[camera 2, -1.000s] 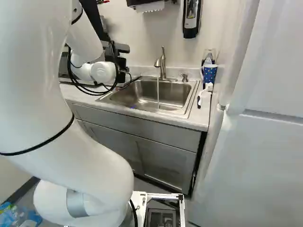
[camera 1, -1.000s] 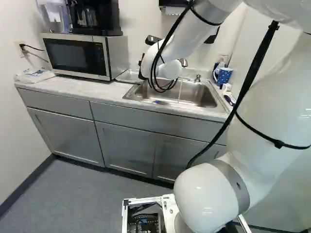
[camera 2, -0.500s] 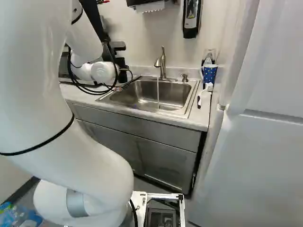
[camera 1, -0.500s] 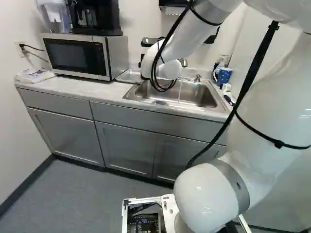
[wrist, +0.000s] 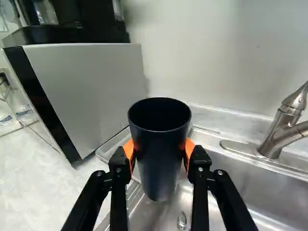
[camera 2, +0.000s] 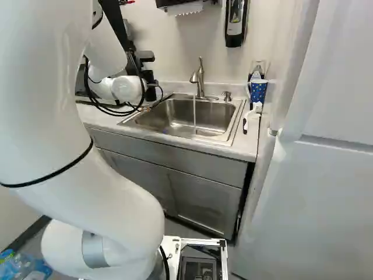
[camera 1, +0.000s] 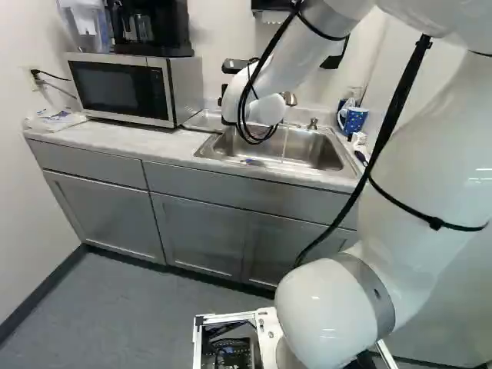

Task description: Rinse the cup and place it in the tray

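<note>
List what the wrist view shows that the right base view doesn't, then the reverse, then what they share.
Only the wrist view: the dark cup's open mouth, facing up, and both orange pads of the gripper closed on its sides.

Only the right base view: running water, the patterned blue mug, the brush and the wall dispenser.

Both: the faucet and sink.

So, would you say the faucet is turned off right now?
No, a thin stream of water runs from the faucet down into the sink.
</note>
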`<state>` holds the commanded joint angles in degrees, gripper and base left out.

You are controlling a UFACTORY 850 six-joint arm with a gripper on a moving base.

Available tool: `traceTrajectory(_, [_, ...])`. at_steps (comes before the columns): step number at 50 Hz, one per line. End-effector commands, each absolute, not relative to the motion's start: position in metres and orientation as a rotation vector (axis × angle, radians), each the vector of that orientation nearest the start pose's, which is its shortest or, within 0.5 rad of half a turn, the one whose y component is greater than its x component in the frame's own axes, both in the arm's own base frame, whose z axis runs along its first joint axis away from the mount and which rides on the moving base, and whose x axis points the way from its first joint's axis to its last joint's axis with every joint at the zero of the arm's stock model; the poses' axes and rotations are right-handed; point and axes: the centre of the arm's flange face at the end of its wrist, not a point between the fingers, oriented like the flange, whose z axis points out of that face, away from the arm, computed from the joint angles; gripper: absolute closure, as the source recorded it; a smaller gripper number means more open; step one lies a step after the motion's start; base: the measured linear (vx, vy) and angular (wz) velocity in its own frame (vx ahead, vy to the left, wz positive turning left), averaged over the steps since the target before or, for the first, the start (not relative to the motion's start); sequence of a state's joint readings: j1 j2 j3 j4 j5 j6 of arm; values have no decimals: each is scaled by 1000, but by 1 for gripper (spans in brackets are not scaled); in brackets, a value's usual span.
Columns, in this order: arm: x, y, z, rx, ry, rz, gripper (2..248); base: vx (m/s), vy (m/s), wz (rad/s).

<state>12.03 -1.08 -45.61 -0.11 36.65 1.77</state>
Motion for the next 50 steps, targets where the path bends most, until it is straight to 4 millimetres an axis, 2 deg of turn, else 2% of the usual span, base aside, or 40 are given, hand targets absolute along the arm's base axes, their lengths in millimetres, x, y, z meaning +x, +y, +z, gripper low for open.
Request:
traceTrajectory(9, [508, 106, 541, -2245, -200, -1958, 130, 0, 0, 0])
traceTrajectory(27, [546, 110, 524, -2251, -204, -1961, 130, 0, 0, 0])
traceTrajectory(50, [592, 128, 498, -2250, -243, -1944, 130, 0, 0, 0])
